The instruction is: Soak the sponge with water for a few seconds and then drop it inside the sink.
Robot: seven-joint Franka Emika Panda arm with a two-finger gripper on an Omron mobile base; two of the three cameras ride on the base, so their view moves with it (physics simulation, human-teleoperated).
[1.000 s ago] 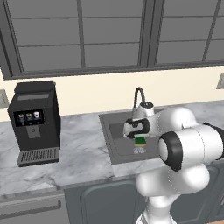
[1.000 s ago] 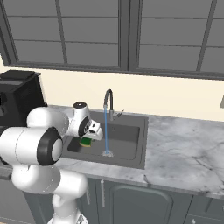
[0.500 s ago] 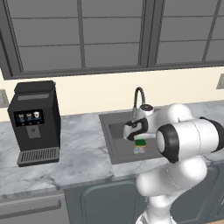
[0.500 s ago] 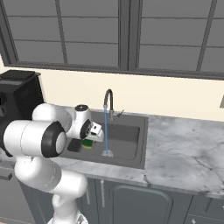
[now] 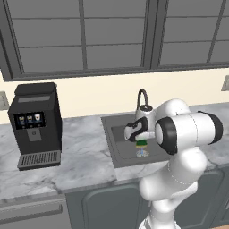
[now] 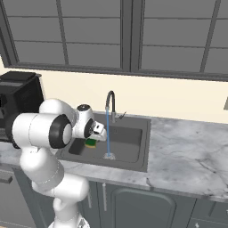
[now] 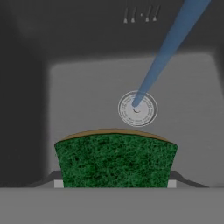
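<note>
Currently: small rectangular sponge [image 7: 115, 159], green top over yellow body, clenched in tool [image 7: 113, 183] above dark grey sink [image 7: 87, 96], beside thin blue water stream [image 7: 162, 61].

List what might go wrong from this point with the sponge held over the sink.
1. The sponge sits beside the water, not in it; the stream falls straight onto the drain, so the sponge may stay dry unless shifted.
2. The end effector hangs near the sink's left side; released here, the sponge might land near that wall.
</note>
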